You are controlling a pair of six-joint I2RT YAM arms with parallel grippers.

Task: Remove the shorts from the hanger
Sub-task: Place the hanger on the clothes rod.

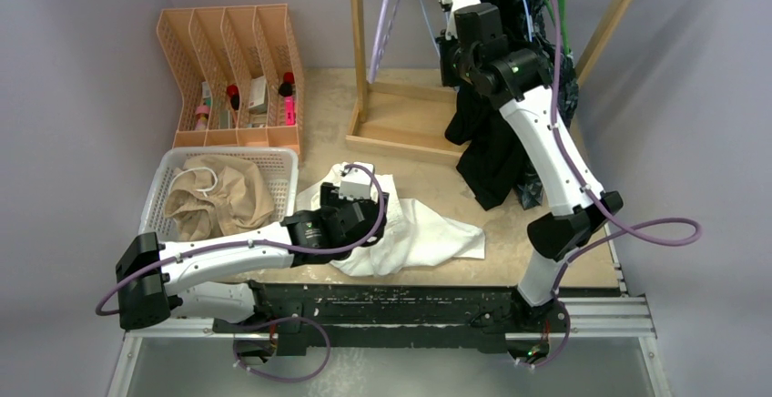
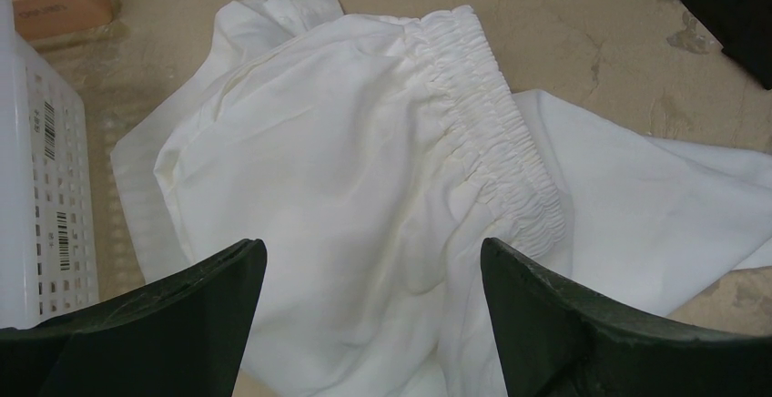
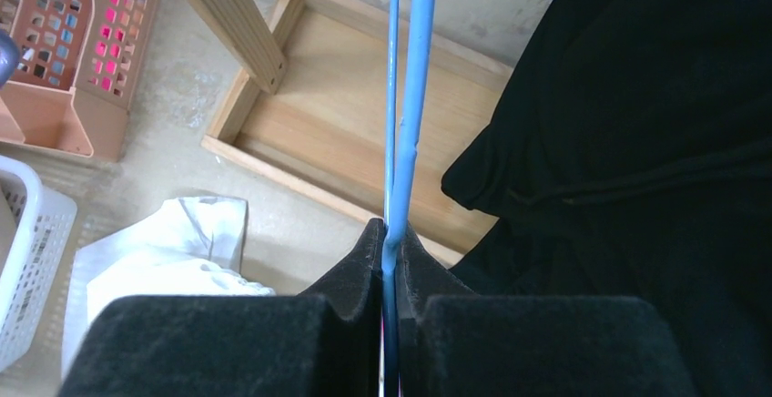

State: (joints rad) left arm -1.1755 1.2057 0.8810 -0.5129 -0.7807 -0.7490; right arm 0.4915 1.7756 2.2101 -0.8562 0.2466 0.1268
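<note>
1. The white shorts (image 2: 364, 169) lie crumpled on the tabletop (image 1: 510, 265), just right of the white basket (image 1: 284, 167). Their elastic waistband faces up in the left wrist view.
2. The black shorts (image 1: 492, 151) hang at the wooden rack (image 1: 358, 42), and their lower edge reaches the tabletop (a dark patterned garment sits behind them, detail unclear).
3. The tan shorts (image 1: 223, 198) lie bunched inside the white basket.
4. The left tool (image 2: 371, 251) hovers directly over the white shorts, fingers spread wide, holding nothing.
5. The right tool (image 3: 390, 229) is raised at the rack. Its fingers are clamped on the thin bar of a blue hanger (image 3: 411, 87), just beside the black shorts.
6. An orange organizer (image 1: 232, 55) stands behind the basket.
</note>
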